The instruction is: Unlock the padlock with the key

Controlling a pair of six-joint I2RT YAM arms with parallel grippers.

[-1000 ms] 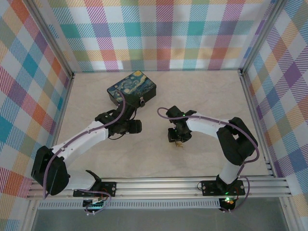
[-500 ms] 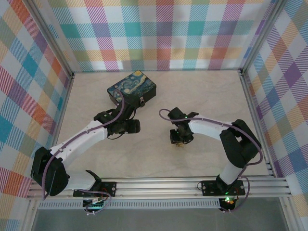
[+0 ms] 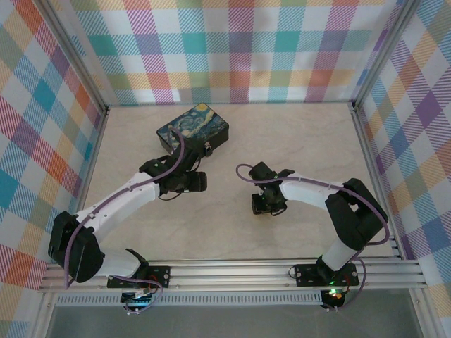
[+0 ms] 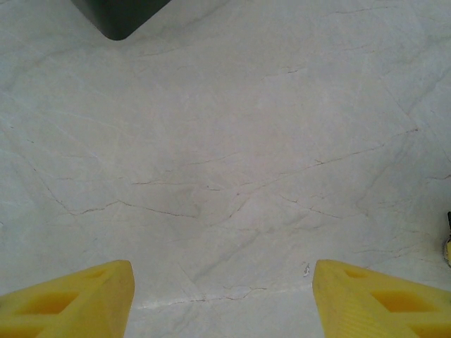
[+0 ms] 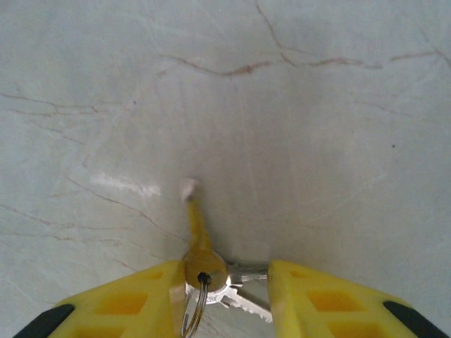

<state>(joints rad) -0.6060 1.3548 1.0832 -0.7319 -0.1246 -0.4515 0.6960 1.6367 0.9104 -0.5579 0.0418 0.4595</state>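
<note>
While the right tool (image 5: 225, 273) is still part open around the brass key (image 5: 196, 229) low over the table (image 5: 317, 105), the left tool (image 4: 224, 282) hangs spread and empty, so the padlock (image 3: 208, 149) looks untouched, unlocking's all left.

The left gripper (image 4: 224, 303) hangs with fingers wide apart above the pale veined table (image 4: 232, 141); a dark box corner (image 4: 120, 14) lies far left.
</note>
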